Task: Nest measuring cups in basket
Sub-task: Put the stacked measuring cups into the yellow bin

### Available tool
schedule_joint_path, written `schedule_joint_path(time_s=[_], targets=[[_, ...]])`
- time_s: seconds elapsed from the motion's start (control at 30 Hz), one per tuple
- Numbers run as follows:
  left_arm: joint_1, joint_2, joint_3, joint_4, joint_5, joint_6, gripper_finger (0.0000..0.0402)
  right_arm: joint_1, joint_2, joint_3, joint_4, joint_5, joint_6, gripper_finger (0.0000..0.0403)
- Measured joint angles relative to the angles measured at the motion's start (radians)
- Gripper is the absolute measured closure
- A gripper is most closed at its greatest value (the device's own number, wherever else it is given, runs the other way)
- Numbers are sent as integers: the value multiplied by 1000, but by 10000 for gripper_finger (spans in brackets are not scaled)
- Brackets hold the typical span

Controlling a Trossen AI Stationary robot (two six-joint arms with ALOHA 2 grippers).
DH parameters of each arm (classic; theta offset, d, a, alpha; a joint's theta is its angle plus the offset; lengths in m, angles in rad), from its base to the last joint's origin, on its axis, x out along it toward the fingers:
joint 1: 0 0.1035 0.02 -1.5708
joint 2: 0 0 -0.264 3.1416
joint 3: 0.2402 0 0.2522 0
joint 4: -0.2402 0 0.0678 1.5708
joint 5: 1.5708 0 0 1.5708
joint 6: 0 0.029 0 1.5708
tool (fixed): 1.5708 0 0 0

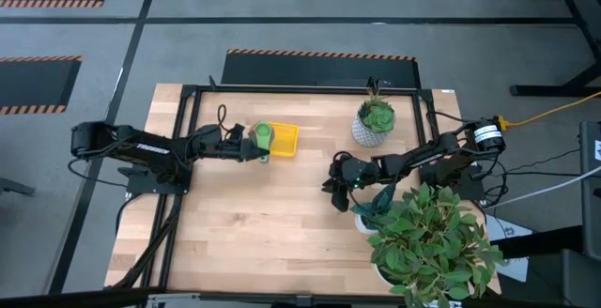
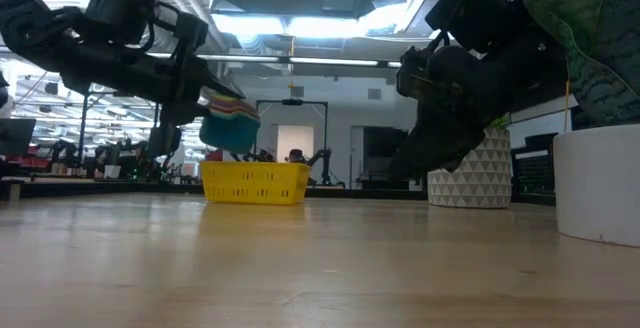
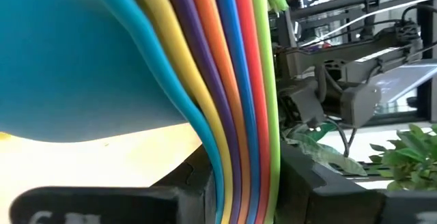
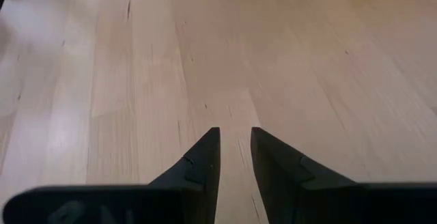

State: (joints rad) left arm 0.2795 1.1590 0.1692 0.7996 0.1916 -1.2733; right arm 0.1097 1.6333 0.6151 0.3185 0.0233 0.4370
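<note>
Left gripper [image 1: 252, 146] clasps nested cups [image 2: 230, 124] above the basket [image 2: 254, 182]; right gripper [image 4: 234, 157], slightly parted, holds nothing; no legible writing.

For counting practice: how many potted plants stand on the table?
2: a small succulent near the far edge, a big leafy plant at the near right corner.

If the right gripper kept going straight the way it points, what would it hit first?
Most likely bare table: the right gripper tilts down at empty wood, nothing between, though depth is hard to judge.

No text, label or number seems legible in any view.
</note>
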Motion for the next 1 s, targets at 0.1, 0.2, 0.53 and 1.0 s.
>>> schedule_joint_path(time_s=[0.1,0.2,0.53,1.0], targets=[[0,0,0,0,0,4,310,0,0,0,1,0,0,315],[-14,21,0,-4,-9,6,310,-1,0,0,3,1,0,315],[-49,133,2,105,-42,-5,309,-2,0,0,6,1,0,315],[-80,276,91,115,-42,-8,309,-2,0,0,6,1,0,315]])
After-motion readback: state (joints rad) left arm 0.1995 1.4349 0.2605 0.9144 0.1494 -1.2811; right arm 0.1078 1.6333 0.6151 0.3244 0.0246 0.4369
